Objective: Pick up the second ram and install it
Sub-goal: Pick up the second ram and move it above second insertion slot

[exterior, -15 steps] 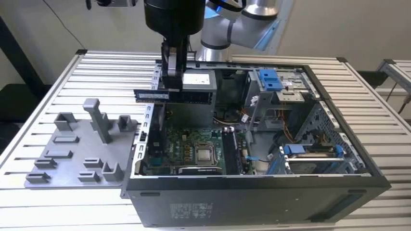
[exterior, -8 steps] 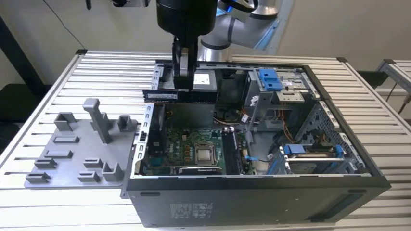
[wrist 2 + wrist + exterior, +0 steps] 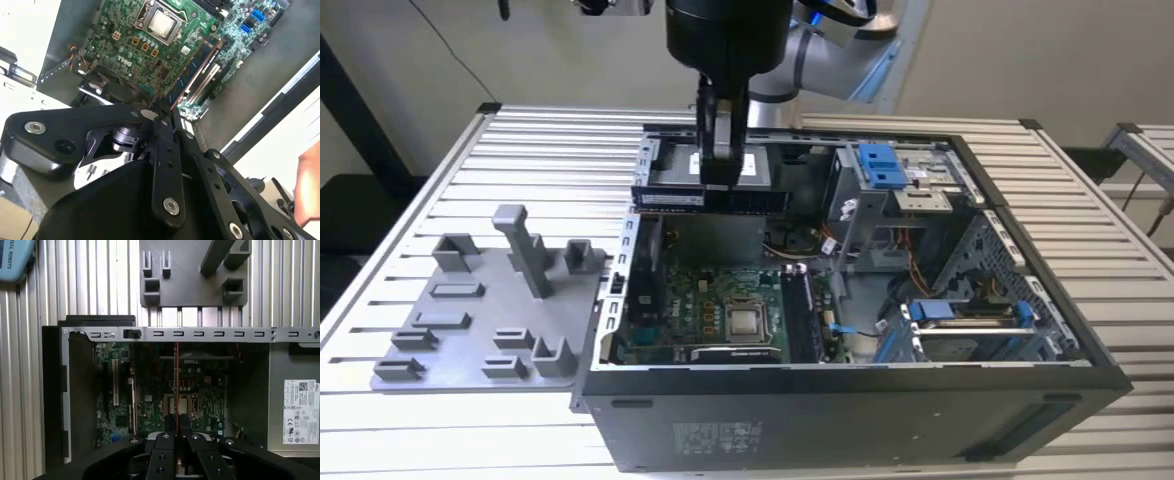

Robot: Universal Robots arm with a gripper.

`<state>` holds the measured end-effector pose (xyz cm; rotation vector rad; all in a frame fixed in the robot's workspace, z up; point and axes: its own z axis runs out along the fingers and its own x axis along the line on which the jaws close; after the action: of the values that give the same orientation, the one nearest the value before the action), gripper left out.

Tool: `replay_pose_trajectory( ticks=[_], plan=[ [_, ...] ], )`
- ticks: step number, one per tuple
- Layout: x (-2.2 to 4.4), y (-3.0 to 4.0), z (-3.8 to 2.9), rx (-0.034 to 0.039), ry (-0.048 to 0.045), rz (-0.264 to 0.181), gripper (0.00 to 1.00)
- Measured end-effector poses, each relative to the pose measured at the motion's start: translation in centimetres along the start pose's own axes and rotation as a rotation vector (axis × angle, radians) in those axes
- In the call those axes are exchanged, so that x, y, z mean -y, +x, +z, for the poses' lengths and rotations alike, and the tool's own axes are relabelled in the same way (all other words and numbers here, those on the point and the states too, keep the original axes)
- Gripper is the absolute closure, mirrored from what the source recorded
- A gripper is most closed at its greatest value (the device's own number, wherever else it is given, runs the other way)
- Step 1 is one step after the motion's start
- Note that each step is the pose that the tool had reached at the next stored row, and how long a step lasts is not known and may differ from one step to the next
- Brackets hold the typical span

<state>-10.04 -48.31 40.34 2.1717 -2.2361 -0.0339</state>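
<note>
The second ram (image 3: 710,197), a slim dark stick with a pale label, hangs level above the open computer case (image 3: 1067,330), over the rear part of the motherboard (image 3: 707,300). My gripper (image 3: 722,178) comes down from above and is shut on the stick's middle. In the first wrist view the ram (image 3: 176,380) appears edge-on as a thin line running out from between the fingertips of the gripper (image 3: 176,426). In the second wrist view the gripper (image 3: 161,114) hovers above the memory slots (image 3: 202,75), one of which holds a stick (image 3: 199,59).
The processor socket (image 3: 747,322) sits mid-board, with the memory slots (image 3: 798,315) beside it towards the exterior view's near side. Drive bays with blue clips (image 3: 881,165) line the case's right side in the exterior view. A grey holder tray (image 3: 467,320) lies on the slatted table at the exterior view's left.
</note>
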Motion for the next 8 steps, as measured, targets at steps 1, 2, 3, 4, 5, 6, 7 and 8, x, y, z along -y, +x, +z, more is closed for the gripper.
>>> replay_pose_trajectory(
  ticks=[1,2,3,4,5,6,7,8],
  plan=[
    [0.17,-0.01,-0.01,0.0000,0.0000,0.000,0.86],
    [0.32,-0.01,-0.01,0.0000,0.0000,0.000,0.86],
    [0.45,-0.01,-0.02,-0.0001,0.0000,0.000,0.86],
    [0.59,-0.02,-0.02,0.0000,0.0000,0.000,0.86],
    [0.75,-0.02,-0.02,0.0001,0.0001,0.000,0.86],
    [0.90,-0.03,-0.03,0.0000,0.0000,0.000,0.86],
    [1.04,-0.03,-0.03,0.0000,0.0000,0.000,0.86],
    [1.20,-0.03,-0.04,0.0000,0.0000,0.000,0.86]
  ],
)
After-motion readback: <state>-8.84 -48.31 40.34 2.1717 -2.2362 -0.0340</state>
